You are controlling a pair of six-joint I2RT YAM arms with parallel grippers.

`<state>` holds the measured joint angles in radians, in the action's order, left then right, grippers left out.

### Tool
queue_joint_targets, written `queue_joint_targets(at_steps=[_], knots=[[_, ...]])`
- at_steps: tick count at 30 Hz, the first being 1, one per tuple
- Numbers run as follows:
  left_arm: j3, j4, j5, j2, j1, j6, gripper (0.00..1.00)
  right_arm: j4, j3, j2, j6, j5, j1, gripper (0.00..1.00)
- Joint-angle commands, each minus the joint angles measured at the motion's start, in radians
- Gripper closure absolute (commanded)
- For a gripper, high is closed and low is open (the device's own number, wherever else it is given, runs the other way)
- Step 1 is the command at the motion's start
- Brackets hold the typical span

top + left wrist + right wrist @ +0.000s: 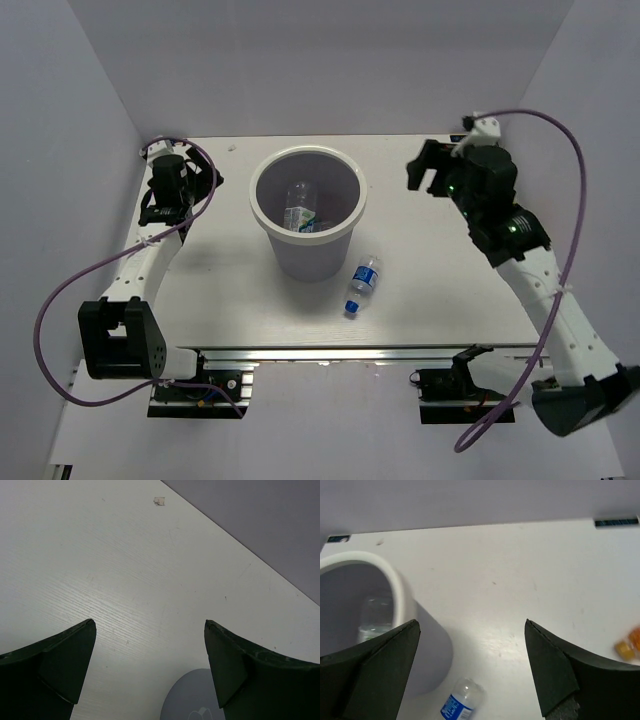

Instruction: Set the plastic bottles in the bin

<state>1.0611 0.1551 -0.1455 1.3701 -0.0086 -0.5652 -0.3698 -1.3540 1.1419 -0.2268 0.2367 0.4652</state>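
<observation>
Blue-labelled bottle (364,285) lies on the tabletop (440,290) just beside the bin (258,215), cap toward the near edge, nearer the right arm (520,245) than the left arm (150,250), both with jaws open and empty.

Desk (450,290): carries the bin and the loose bottles; both arm bases sit at its near edge.
Bin (305,258): stands upright on the desk, a little left of centre, in the far half.
Bottles in the bin (300,212): lie at the bottom, inside the wall.
Lying bottle (363,285): on its side on the desk, just beside the bin's foot, to its right and nearer the bases.
Partly seen bottle (629,646): on the desk at the right edge of the right wrist view, well apart from the bin.
Left end effector (150,625): over the far-left desk, left of the bin.
Right end effector (472,625): above the far-right desk, right of the bin.
</observation>
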Motion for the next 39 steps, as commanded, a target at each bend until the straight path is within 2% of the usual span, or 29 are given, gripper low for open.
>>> queue_joint_targets(at_steps=[1, 4, 6, 10, 13, 16, 21, 27, 31, 32, 34, 35, 36, 39], knots=[[0.023, -0.011, -0.005, -0.008, 0.007, 0.004, 0.02, -0.058, 0.135, -0.09, -0.189, 0.019, -0.094, 0.11], [0.028, -0.008, -0.006, 0.003, 0.007, 0.002, 0.02, -0.147, 0.231, -0.093, -0.267, -0.014, -0.125, 0.11], [0.031, -0.002, -0.005, 0.009, 0.007, 0.008, 0.02, -0.144, 0.291, -0.084, -0.289, -0.084, -0.126, 0.11], [0.028, 0.004, -0.005, 0.012, 0.007, 0.01, 0.02, -0.087, 0.417, -0.039, -0.319, -0.273, -0.123, 0.11], [0.019, 0.009, -0.002, 0.007, 0.007, 0.013, 0.02, -0.052, 0.464, 0.022, -0.325, -0.351, -0.111, 0.11], [0.002, 0.001, 0.004, 0.001, 0.007, 0.011, 0.02, 0.052, 0.519, 0.096, -0.364, -0.439, -0.07, 0.11], [-0.006, -0.015, 0.043, 0.017, 0.007, 0.014, 0.02, 0.161, 0.523, 0.252, -0.426, -0.392, 0.036, 0.11], [-0.006, 0.0, 0.034, 0.034, 0.007, 0.019, 0.02, 0.132, 0.5, 0.386, -0.511, -0.193, 0.107, 0.12], [0.003, 0.017, 0.023, 0.032, 0.041, 0.016, 0.02, 0.127, 0.48, 0.435, -0.502, -0.166, 0.125, 0.26], [0.004, 0.017, 0.021, 0.029, 0.042, 0.016, 0.02, 0.134, 0.481, 0.427, -0.502, -0.165, 0.124, 0.37], [0.002, 0.018, 0.018, 0.027, 0.044, 0.016, 0.02, 0.149, 0.486, 0.398, -0.496, -0.136, 0.124, 0.52], [0.002, 0.018, 0.017, 0.024, 0.045, 0.016, 0.02, 0.144, 0.475, 0.36, -0.476, -0.11, 0.122, 0.65], [0.003, 0.02, 0.011, 0.021, 0.044, 0.014, 0.02, 0.126, 0.46, 0.339, -0.462, -0.032, 0.115, 0.71], [0.01, 0.015, 0.014, 0.018, 0.045, 0.011, 0.02, -0.009, 0.374, 0.248, -0.398, 0.154, 0.096, 0.73]])
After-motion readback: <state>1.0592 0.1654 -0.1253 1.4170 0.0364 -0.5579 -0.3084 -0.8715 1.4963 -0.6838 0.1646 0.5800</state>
